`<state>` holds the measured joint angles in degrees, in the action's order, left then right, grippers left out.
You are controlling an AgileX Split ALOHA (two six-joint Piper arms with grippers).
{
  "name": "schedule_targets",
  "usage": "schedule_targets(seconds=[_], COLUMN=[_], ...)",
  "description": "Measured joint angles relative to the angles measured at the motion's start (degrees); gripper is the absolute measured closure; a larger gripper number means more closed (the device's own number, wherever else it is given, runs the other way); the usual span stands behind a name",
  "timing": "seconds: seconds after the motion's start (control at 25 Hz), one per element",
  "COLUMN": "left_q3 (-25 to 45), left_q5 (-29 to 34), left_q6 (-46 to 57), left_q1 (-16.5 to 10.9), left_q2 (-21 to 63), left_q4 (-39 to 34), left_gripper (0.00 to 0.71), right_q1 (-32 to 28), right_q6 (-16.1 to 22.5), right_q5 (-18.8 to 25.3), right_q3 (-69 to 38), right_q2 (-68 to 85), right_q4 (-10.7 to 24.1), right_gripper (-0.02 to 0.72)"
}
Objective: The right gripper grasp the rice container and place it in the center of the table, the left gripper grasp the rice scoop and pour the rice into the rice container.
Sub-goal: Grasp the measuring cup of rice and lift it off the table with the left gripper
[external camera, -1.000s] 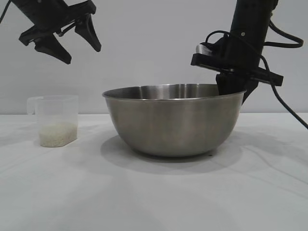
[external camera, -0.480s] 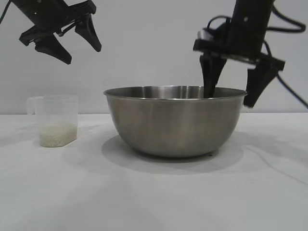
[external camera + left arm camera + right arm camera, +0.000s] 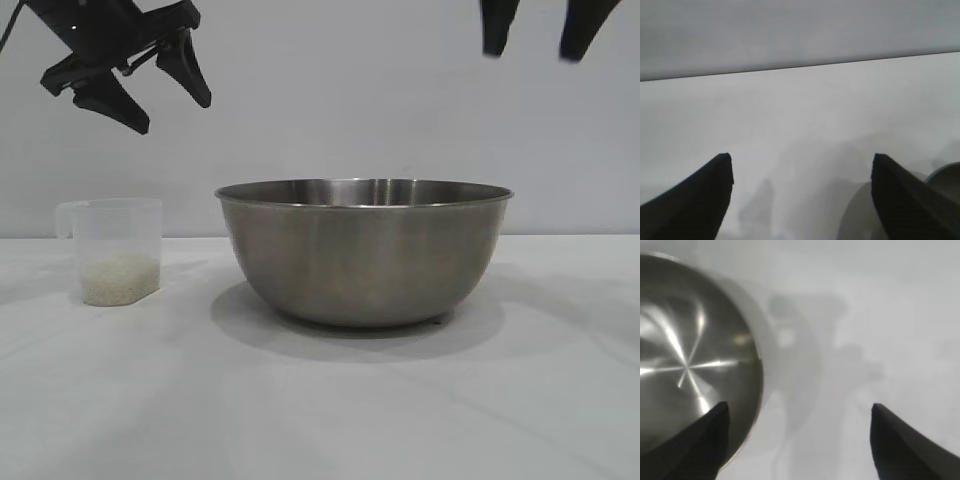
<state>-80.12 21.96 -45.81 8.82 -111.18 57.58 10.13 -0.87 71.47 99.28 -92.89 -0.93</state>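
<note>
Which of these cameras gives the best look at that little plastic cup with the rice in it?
The exterior view. There the rice scoop stands whole on the table, left of the rice container, with the rice lying in its bottom. Neither wrist view shows the cup at all.

no readable text, labels, numbers

Below me the table [image 3: 320, 420] is plain white. The rice container [image 3: 365, 255] stands on it near the middle. Well apart to my left stands the rice scoop [image 3: 115, 250], upright, with rice [image 3: 120, 279] in its bottom.
</note>
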Motion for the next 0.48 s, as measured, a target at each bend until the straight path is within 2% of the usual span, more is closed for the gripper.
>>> schedule_targets(seconds=[0.2,0.48], left_q3=[0.0,0.0], left_q5=[0.1,0.0], left_q6=[0.0,0.0], left_q1=[0.0,0.0], left_q2=[0.0,0.0], left_q4=[0.0,0.0], left_gripper=[0.203,0.203], right_q1=[-2.6,-4.2], right_q6=[0.0,0.0], right_q5=[0.3,0.7], right_q3=[-7.4,-25.2], right_q2=[10.6,28.9], right_q4=[0.8,1.4], right_gripper=[0.181,0.181])
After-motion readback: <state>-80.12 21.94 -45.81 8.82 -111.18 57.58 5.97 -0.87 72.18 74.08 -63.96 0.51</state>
